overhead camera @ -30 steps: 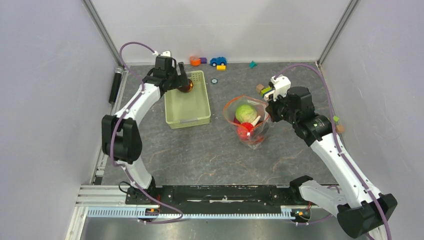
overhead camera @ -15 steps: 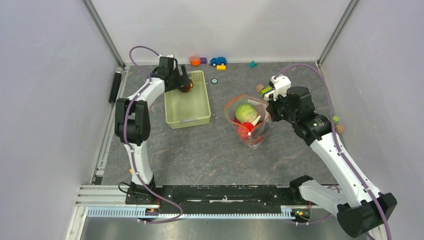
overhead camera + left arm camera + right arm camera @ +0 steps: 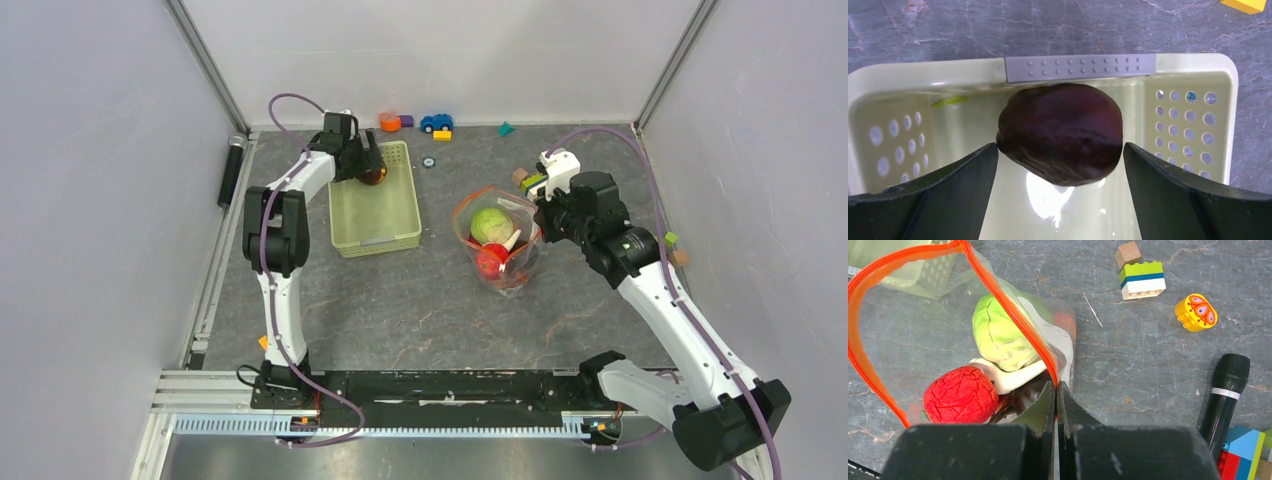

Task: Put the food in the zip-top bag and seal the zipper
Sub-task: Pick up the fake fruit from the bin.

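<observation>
Dark purple and glossy, a toy food piece (image 3: pixel 1060 134) sits between the fingers of the left end effector (image 3: pixel 1059 147), which stands spread wide and is not grasping the piece. The piece lies in the far end of the pale green perforated basket (image 3: pixel 923 72). Compared with a second ago, the piece has hardly shifted, but that end effector has come down, the left arm's elbow has swung inward towards the basket, and its forearm now rises steeply beside the basket's left wall. The right end effector (image 3: pixel 1055 390) stays clenched on the zipper (image 3: pixel 998 295), pinching the orange strip at the near right of the mouth. The zip-top bag (image 3: pixel 525 255) stands open on the grey surface (image 3: pixel 420 300), right of the basket and apart from it, its mouth nudged slightly rightward since the earlier frame. Inside lie the green cabbage (image 3: pixel 998 335) and a red crinkled fruit (image 3: pixel 960 395) beside it
</observation>
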Motion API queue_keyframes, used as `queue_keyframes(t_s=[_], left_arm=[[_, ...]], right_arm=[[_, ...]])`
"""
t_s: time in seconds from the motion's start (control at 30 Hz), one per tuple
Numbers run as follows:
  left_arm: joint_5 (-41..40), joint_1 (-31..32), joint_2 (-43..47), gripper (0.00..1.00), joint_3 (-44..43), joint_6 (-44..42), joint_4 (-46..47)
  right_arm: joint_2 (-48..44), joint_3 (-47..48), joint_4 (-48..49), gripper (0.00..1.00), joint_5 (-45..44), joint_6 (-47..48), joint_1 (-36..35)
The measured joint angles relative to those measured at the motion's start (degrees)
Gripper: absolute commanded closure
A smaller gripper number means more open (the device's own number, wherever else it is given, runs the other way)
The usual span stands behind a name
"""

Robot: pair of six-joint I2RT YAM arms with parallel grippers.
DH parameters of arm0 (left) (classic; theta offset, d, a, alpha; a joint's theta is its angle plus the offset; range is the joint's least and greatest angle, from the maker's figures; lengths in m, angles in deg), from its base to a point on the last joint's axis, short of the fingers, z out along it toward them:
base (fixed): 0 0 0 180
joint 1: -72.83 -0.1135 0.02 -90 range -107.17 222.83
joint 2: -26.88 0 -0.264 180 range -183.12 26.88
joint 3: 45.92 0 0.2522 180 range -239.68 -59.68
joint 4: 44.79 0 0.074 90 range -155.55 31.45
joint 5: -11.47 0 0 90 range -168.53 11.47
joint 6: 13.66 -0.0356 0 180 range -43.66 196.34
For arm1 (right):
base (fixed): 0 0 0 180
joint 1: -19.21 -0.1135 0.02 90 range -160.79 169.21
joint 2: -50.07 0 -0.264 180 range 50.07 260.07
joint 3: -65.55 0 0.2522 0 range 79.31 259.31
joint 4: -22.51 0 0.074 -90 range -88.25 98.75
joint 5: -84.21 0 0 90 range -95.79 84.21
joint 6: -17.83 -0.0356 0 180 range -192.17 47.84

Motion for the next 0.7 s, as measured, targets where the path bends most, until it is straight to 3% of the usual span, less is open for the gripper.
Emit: queue_keyframes(t_s=[0.13, 0.5, 0.7], left_arm=[[0.79, 0.00, -2.10, 0.04, -1.51, 0.00, -0.22], [3.61, 0.00, -2.12, 0.45, -1.60, 0.09, -0.79], [4.57, 0.00, -1.75, 0.50, -1.25, 0.07, -0.72]], right_arm=[[0.17, 0.00, 0.00, 1.00, -0.20, 0.00, 0.00], [0.31, 0.00, 0.00, 1.00, -0.24, 0.00, 0.00], [0.31, 0.00, 0.00, 1.00, -0.22, 0.00, 0.00]])
